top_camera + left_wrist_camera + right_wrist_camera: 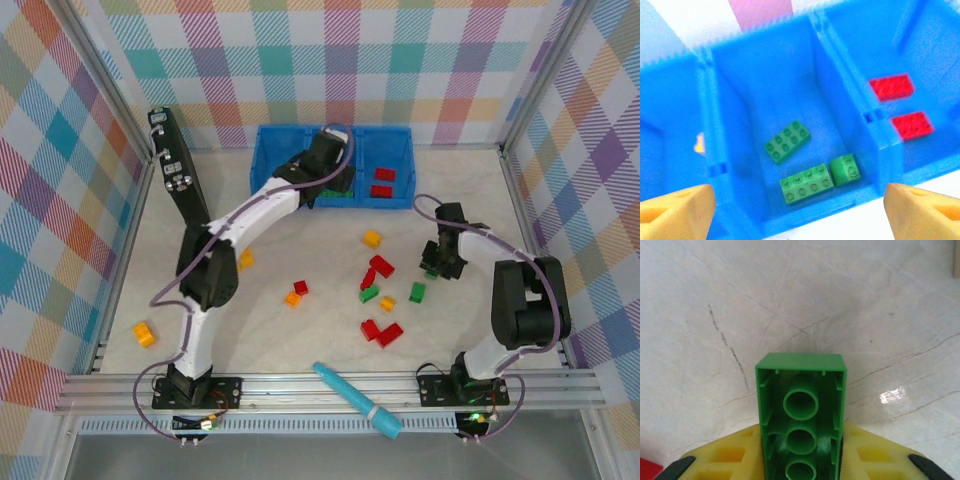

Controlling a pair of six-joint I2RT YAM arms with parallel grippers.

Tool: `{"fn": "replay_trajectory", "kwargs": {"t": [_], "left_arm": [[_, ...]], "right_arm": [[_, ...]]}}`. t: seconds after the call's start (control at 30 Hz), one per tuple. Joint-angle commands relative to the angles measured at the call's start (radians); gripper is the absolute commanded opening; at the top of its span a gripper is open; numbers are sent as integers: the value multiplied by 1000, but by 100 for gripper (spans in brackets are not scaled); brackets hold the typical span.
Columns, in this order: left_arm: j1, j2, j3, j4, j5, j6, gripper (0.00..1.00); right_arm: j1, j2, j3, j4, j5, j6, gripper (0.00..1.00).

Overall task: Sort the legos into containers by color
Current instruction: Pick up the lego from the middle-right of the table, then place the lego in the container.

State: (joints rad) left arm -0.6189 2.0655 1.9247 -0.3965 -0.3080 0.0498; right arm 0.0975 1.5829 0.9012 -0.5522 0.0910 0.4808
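The blue three-part container (268,165) stands at the back of the table. My left gripper (331,160) hovers over it, open and holding nothing, its yellow fingertips (675,210) wide apart in the left wrist view. Below them, the middle compartment (765,75) holds three green legos (787,141). Two red legos (891,86) lie in the right compartment, and a speck of yellow (699,143) shows in the left one. My right gripper (441,262) is low over the table at the right, shut on a green lego (801,410) whose hollow underside faces the camera.
Loose legos lie mid-table: yellow (372,238), red (381,265), green (417,292), a red pair (382,332), and red and orange (296,293). A yellow one (144,333) sits far left. A teal stick (357,400) lies at the front edge. A black post (175,170) stands at the back left.
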Motion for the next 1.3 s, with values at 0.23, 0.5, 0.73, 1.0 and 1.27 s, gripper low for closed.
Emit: {"fn": "replay_trajectory", "kwargs": {"t": [0.23,0.5,0.73,1.0,1.27], "left_arm": [[16,-475,-485,-45,-97,-113,90],[27,-652,-704,-158,-83,-189,90],[28,-733,-812,-239,-101,-239,90],[50,-899,-923,-405,-196,-454,93],[107,-1153,-934,-675,-342,-629,100]], "right_arm": [[0,-217,273,-141,-53,-166,29],[132,-134,565,-38,-28,-289,28],[258,119,803,66,-27,-408,28],[341,466,1054,143,-52,-496,29],[370,758,1352,32,-31,-524,31]]}}
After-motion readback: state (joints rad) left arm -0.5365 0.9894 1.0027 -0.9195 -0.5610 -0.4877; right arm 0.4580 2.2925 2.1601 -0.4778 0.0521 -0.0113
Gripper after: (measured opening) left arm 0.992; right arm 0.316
